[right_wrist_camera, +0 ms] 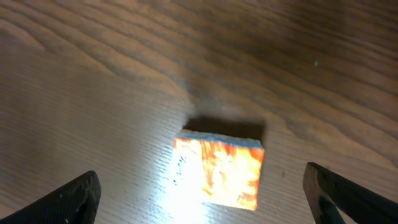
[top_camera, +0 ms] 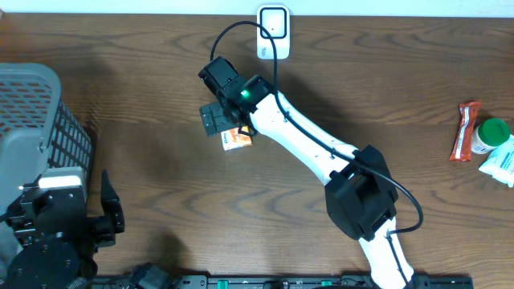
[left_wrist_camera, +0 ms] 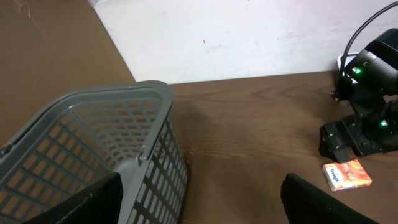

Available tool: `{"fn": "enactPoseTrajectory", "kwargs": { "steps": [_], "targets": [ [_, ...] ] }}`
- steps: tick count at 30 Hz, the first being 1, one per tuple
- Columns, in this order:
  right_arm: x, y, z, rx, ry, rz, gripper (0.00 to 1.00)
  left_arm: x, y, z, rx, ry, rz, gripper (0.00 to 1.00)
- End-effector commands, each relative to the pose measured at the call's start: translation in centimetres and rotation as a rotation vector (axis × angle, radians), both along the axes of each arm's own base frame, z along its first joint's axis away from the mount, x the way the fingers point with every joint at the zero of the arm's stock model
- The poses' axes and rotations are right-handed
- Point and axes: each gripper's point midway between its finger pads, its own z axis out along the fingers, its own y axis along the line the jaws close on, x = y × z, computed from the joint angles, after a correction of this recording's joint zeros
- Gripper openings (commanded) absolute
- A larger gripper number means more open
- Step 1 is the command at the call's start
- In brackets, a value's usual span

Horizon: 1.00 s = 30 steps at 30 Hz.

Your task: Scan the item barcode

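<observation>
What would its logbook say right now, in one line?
right gripper: open over orange box | orange box: on table | left gripper: open near basket

overhead: straight down on table [top_camera: 161,160]; left wrist: high, faces basket [left_wrist_camera: 93,124]; right wrist: close above orange box [right_wrist_camera: 219,171]; shared: orange box, all views

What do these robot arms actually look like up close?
The right arm is a white tube between chunky black joints, with a black cable looping along it and a small green light near the black right gripper. The left arm looks mostly black.
</observation>
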Motion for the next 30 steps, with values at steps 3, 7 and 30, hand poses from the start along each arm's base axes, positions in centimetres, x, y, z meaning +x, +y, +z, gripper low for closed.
{"fn": "enactPoseTrajectory", "kwargs": {
  "steps": [3, 7, 30],
  "targets": [
    [0.7, 0.0, -3.5, -0.024, 0.033, -0.05, 0.99, -0.2, 0.2, 0.1, -0.004, -0.008, 0.006, 0.82],
    [0.5, -0.2, -5.6, -0.046, 0.066, -0.07, 0.99, -0.2, 0.2, 0.1, -0.004, -0.008, 0.006, 0.82],
    [-0.9, -1.2, -7.8, -0.101, 0.144, -0.094, 0.99, -0.2, 0.2, 0.1, -0.004, -0.008, 0.006, 0.82]
  ]
}}
